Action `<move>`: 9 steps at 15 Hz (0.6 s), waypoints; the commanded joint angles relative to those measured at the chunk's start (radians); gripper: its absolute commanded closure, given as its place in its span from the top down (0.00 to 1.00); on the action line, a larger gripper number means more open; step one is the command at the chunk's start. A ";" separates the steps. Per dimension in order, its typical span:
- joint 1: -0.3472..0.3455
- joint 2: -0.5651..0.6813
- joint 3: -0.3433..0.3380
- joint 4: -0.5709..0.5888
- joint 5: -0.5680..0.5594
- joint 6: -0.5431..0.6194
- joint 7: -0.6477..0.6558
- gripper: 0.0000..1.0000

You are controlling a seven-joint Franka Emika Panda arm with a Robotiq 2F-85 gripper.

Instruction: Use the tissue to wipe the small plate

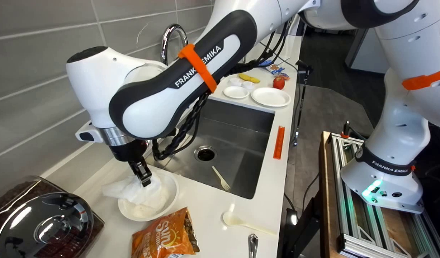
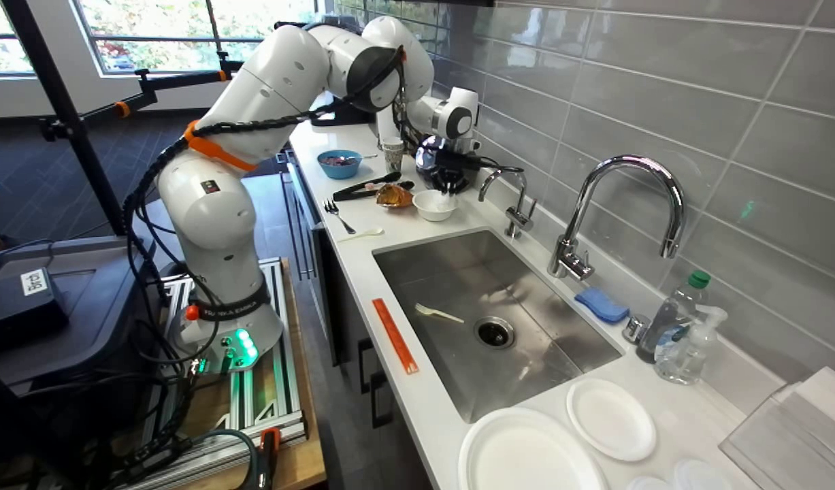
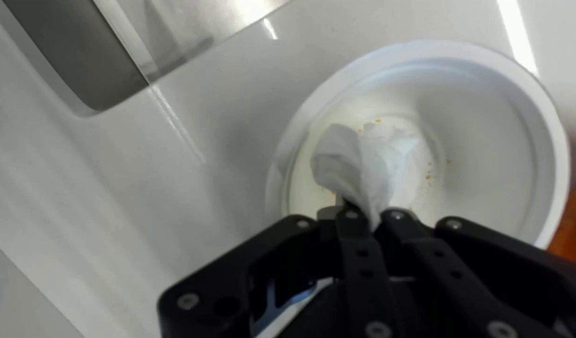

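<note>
My gripper (image 1: 145, 181) points down over a white bowl (image 1: 172, 195) on the counter beside the sink. It is shut on a crumpled white tissue (image 1: 121, 188), which hangs down into the bowl and spreads past its rim in that exterior view. In the wrist view the tissue (image 3: 358, 164) sticks out from between the closed fingertips (image 3: 373, 220). Small orange-brown crumbs dot the floor of the bowl (image 3: 548, 126). Whether the tissue touches the bowl's floor I cannot tell. A small white plate (image 1: 236, 92) lies beyond the sink and also shows in an exterior view (image 2: 611, 418).
An orange chip bag (image 1: 162, 236) lies close by the bowl. A glass-lidded container (image 1: 44, 229) stands beside it. The sink (image 1: 234, 157) holds a fork (image 1: 221, 178). A spoon (image 1: 237, 219), a larger plate (image 1: 270, 96), a faucet (image 1: 165, 44) and the tiled wall are around.
</note>
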 commanded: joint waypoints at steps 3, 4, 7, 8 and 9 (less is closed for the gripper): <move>0.000 0.007 0.019 0.002 -0.004 -0.101 -0.032 0.01; -0.003 0.011 0.031 0.008 0.003 -0.131 -0.055 0.01; -0.016 0.026 0.071 0.028 0.041 -0.163 -0.133 0.01; -0.017 0.029 0.075 0.034 0.050 -0.146 -0.138 0.01; -0.017 0.031 0.075 0.035 0.058 -0.129 -0.137 0.01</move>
